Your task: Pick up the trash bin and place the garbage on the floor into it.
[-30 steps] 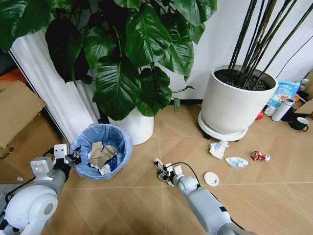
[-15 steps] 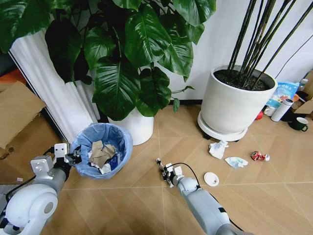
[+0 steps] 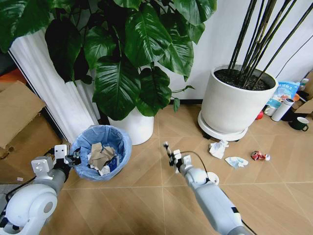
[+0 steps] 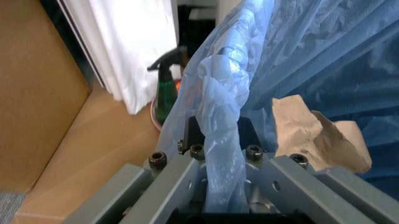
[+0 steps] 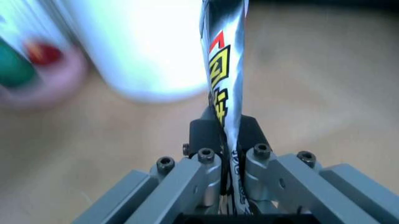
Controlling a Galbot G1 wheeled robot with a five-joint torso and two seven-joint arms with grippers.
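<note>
A small round trash bin (image 3: 101, 151) lined with a crinkly light-blue bag is sitting on the floor (image 3: 142, 196) of light brown chevron tiles, beside a white plant pot (image 3: 131, 126) holding a large leafy plant. Inside the bin, crumpled brown paper (image 3: 100, 156) and other scraps are lying. The left gripper (image 3: 73, 157) is reaching from the lower left and is touching the bin's near rim; in the left wrist view its fingers (image 4: 248, 135) are closing on a fold of the blue bag (image 4: 221, 140) at the rim. The right gripper (image 3: 169, 152) is hanging above the floor to the right of the bin, its fingers clamping a flat silvery wrapper (image 5: 223, 79) with red and yellow print, which is standing up between them. Farther right on the floor, near a second big white pot (image 3: 234, 102), more garbage is lying: a crumpled white tissue (image 3: 218, 149), a blue-white scrap (image 3: 235, 161) just beside it, and a crushed red can (image 3: 259, 156) beyond that. A white round disc (image 3: 213, 178) is resting on the floor just beside the right arm.
</note>
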